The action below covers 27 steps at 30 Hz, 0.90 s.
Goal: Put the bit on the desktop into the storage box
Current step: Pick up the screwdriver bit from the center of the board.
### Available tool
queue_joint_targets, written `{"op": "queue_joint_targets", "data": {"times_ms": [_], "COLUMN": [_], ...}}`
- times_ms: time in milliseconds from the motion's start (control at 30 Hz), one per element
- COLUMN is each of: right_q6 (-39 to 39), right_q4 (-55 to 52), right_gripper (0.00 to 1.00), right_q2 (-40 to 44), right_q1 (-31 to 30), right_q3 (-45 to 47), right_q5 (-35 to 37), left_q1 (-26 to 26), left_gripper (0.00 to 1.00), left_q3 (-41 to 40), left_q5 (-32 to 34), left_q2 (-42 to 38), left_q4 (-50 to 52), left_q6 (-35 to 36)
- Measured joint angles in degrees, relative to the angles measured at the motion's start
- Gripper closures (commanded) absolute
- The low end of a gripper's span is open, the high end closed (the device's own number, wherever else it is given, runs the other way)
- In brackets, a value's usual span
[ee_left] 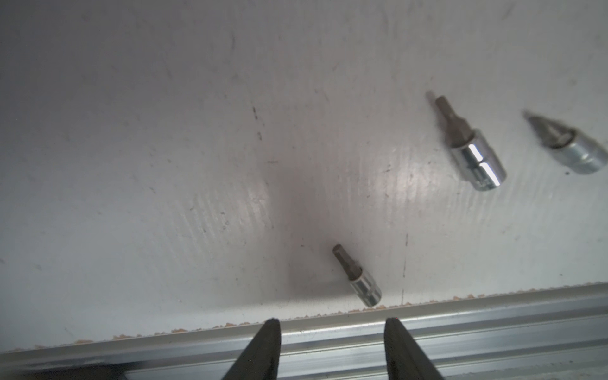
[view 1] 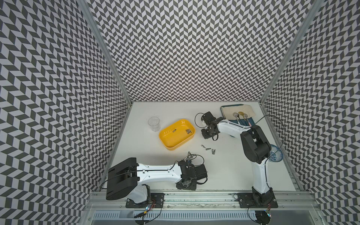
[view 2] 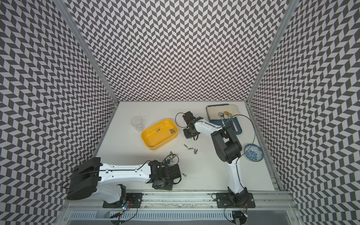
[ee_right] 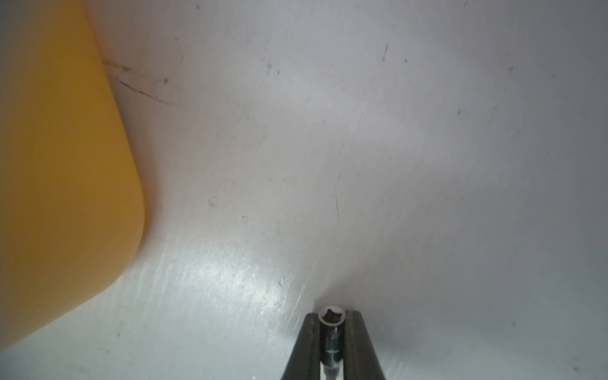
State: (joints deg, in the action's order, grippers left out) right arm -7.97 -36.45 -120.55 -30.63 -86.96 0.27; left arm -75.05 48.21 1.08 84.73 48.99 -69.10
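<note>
- Right gripper (ee_right: 333, 315) — my fingers are pinched narrow on the held bit (ee_right: 331, 342), socket end outward, just beside the storage box (ee_right: 65, 164) wall and not yet over it.
- Next move, I judge: rise over the rim, then release inside.
- Left gripper (ee_left: 331, 320) — fingers half apart and empty, above the edge bit (ee_left: 358, 279) on the desktop (ee_left: 164, 131), just beside the rail (ee_left: 460, 316).
- Room: open desktop between the box and the loose bits (view 1: 208, 149); the rail crowds the edge pickup.

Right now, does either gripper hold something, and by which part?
The right gripper pinches a bit by its socket end; the left gripper is open, empty.
</note>
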Motion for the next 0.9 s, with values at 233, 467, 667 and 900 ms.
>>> {"op": "queue_joint_targets", "data": {"times_ms": [233,467,667,900], "right_q6": [0.0,0.0,0.0,0.0], "right_q4": [0.0,0.0,0.0,0.0], "right_gripper": [1.00,1.00,1.00,1.00], "right_q2": [0.0,0.0,0.0,0.0], "right_q1": [0.0,0.1,0.2,0.5], "right_q3": [0.0,0.0,0.0,0.0], "right_q5": [-0.1,-0.2,-0.3,-0.8], "left_q1": [0.0,0.0,0.0,0.0], "left_gripper": [0.46,0.46,0.46,0.47], "left_q3": [-0.1,-0.1,-0.1,0.3], "left_q5": [1.3,1.5,1.5,1.4], "left_q2": [0.0,1.4,3.5,4.5], "left_q4": [-0.9,-2.6,-2.8,-3.3], "left_q6": [-1.1,-1.1,-1.0,-0.8]}}
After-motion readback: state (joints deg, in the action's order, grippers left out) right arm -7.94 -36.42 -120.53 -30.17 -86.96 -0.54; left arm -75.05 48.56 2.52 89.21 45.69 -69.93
